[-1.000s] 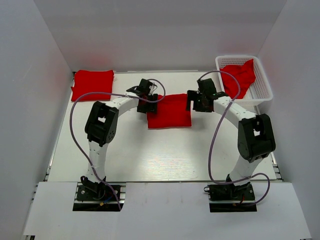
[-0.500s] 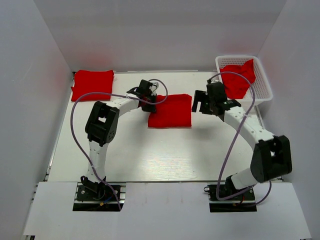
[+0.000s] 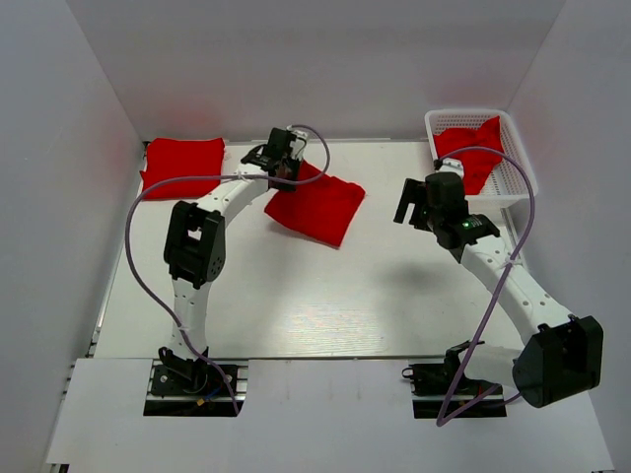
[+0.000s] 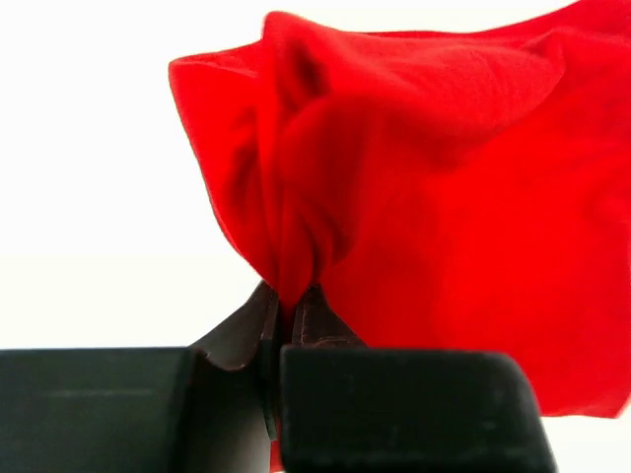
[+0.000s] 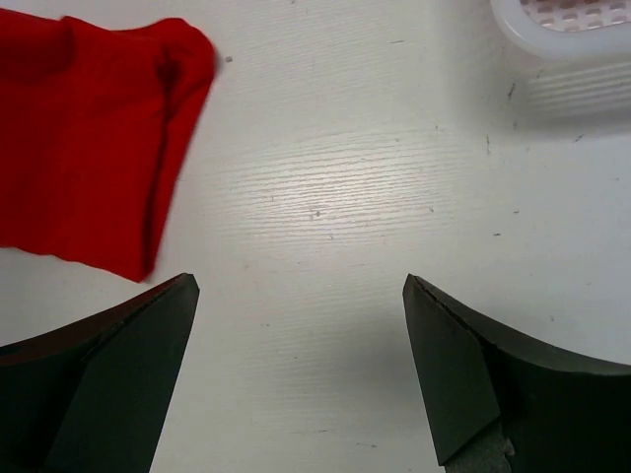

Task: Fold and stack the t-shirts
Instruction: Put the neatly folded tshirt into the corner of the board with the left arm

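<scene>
A folded red t-shirt (image 3: 315,205) lies skewed near the middle back of the table, with one corner lifted. My left gripper (image 3: 284,166) is shut on that corner, and in the left wrist view the red cloth (image 4: 414,197) bunches between the fingertips (image 4: 311,310). Another folded red t-shirt (image 3: 182,166) rests at the back left. A third, crumpled t-shirt (image 3: 471,153) sits in the white basket (image 3: 518,182). My right gripper (image 3: 412,202) hovers open over bare table, right of the held t-shirt (image 5: 89,148), with nothing between its fingers.
The white mesh basket stands at the back right corner, its rim (image 5: 562,30) showing at the top of the right wrist view. White walls enclose the table on three sides. A purple cable loops off each arm.
My left gripper shut on the middle t-shirt's left corner and pulled it back and leftward, turning the shirt askew. My right arm drew away to the right, still open.
</scene>
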`<action>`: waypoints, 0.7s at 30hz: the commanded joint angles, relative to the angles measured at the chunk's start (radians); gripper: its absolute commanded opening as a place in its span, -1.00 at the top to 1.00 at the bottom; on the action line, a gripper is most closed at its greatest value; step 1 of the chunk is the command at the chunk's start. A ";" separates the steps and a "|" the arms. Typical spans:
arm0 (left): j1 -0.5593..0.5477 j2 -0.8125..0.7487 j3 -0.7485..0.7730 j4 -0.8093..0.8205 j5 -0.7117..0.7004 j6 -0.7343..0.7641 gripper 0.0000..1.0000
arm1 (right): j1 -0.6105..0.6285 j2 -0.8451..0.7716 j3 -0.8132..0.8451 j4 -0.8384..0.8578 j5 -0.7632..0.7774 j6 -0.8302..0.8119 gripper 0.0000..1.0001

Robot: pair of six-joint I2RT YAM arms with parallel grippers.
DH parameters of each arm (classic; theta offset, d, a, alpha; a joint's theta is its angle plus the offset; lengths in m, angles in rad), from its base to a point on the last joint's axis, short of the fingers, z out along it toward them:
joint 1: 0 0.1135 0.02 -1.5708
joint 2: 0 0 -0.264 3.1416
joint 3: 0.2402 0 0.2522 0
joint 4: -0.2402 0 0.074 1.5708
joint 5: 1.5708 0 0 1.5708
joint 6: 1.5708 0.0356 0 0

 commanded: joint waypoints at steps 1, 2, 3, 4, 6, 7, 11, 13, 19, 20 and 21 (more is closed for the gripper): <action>0.032 -0.094 0.084 -0.044 -0.099 0.081 1.00 | -0.004 -0.026 -0.001 -0.003 0.065 0.008 -0.81; 0.046 -0.094 0.099 -0.056 -0.099 0.098 1.00 | -0.003 -0.029 0.003 -0.006 0.068 0.008 -0.81; 0.061 -0.094 0.125 -0.056 -0.099 0.112 1.00 | -0.006 -0.032 0.003 -0.006 0.070 0.010 -0.81; 0.070 -0.085 0.141 -0.070 -0.099 0.124 1.00 | -0.006 -0.032 0.003 -0.011 0.079 0.010 -0.81; 0.084 -0.074 0.194 -0.104 -0.099 0.161 1.00 | -0.003 -0.032 0.018 -0.029 0.091 0.026 -0.81; 0.096 -0.065 0.207 -0.104 -0.113 0.173 1.00 | -0.004 -0.029 0.025 -0.056 0.146 0.042 -0.81; 0.133 -0.065 0.237 -0.116 -0.156 0.224 1.00 | -0.004 -0.044 0.032 -0.081 0.216 0.082 -0.81; 0.147 -0.065 0.247 -0.125 -0.177 0.235 1.00 | -0.004 -0.047 0.026 -0.069 0.208 0.068 -0.81; 0.205 -0.056 0.319 -0.144 -0.165 0.285 1.00 | -0.004 -0.026 0.046 -0.063 0.156 0.043 -0.81; 0.205 -0.056 0.346 -0.159 -0.165 0.285 1.00 | -0.001 -0.016 0.049 -0.066 0.156 0.046 -0.81; 0.219 -0.056 0.356 -0.173 -0.153 0.297 1.00 | -0.006 -0.016 0.051 -0.063 0.154 0.045 -0.81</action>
